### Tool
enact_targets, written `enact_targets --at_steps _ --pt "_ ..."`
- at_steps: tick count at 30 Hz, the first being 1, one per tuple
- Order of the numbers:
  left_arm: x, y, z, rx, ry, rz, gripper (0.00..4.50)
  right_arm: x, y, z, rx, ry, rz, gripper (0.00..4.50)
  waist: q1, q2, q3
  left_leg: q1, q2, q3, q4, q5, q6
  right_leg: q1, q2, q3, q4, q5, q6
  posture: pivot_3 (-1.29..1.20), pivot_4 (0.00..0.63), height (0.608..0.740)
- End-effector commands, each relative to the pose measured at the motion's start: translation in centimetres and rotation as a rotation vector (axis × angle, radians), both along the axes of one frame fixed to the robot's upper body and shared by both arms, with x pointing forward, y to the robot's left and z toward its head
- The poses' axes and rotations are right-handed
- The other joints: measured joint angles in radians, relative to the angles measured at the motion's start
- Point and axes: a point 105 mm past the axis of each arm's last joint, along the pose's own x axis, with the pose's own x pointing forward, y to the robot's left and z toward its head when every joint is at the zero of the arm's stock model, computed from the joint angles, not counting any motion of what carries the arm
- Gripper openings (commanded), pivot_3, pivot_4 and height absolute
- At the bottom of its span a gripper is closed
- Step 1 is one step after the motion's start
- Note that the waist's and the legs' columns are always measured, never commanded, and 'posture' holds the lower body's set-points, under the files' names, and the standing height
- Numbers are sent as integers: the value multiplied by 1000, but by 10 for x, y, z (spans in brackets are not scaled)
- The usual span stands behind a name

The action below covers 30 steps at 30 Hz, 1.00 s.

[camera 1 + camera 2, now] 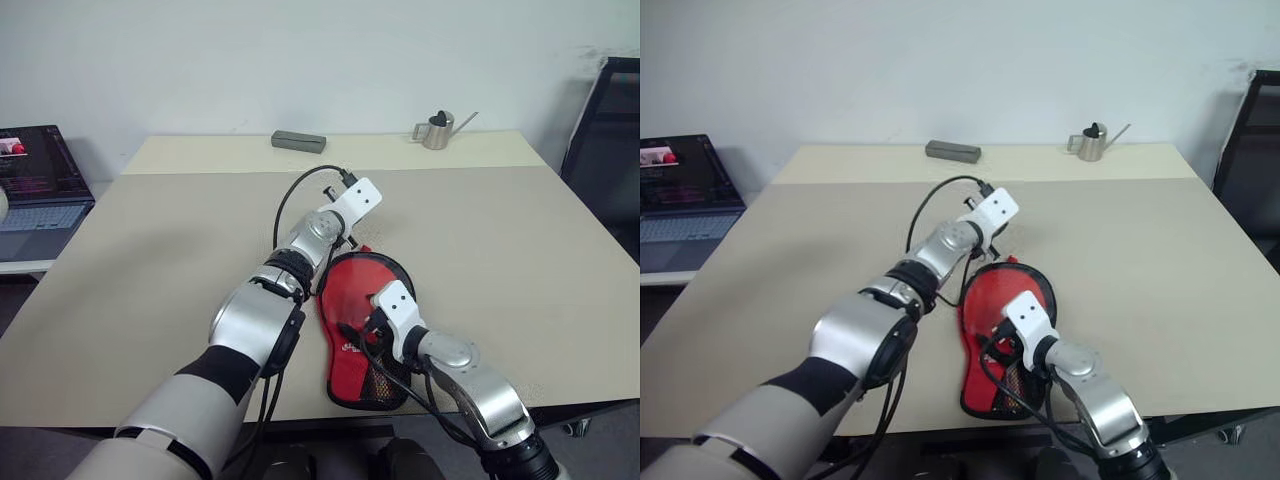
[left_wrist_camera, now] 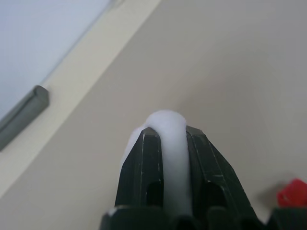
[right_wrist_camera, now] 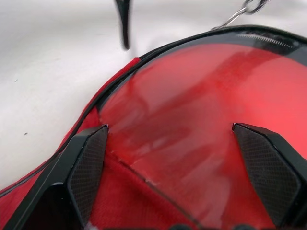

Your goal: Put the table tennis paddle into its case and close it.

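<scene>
The case is lying flat on the tabletop, its red face up, so the zip can be reached. The right hand is down on it with fingers wide apart, holding nothing. The left hand, beyond the case, is closed on something white. The paddle seems to be inside

Case partly hidden behind right arm; laptop cut off by picture edge.
</scene>
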Motion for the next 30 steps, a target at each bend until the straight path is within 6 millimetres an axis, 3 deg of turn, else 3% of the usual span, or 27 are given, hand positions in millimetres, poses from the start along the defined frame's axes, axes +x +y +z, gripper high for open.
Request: enact_targets --at_steps 1,5,12,19,24,30 --pt "3 -14 41 -2 -149 -20 306 -26 -2 -53 -96 224 20 4500 0 0 0 0 0 0 0 0 0 0 0 0 0 0 0 0 150 740" --pt "1 -17 31 3 -122 -23 306 -25 -1 -52 -95 222 15 4500 0 0 0 0 0 0 0 0 0 0 0 0 0 0 0 0 150 740" --pt "-19 -39 -23 70 52 -145 306 -22 3 -50 -79 213 13 4500 -2 0 0 1 0 1 0 0 0 0 0 0 0 0 0 0 150 740" --pt "-31 -47 -51 94 128 -181 306 -21 2 -48 -75 208 3 4500 -9 0 -1 2 0 1 0 0 0 1 0 0 0 0 0 0 150 740" --pt "-31 -50 -47 40 148 -181 2053 -19 1 -49 -77 210 1 4500 -9 0 -2 13 1 0 -4 -1 0 15 0 -2 -9 0 0 0 150 740" --pt "-27 -50 -32 -50 157 -176 4294 -13 3 -46 -77 200 14 4500 -14 0 -2 13 1 0 -5 0 0 15 1 -2 -10 0 0 0 150 740"
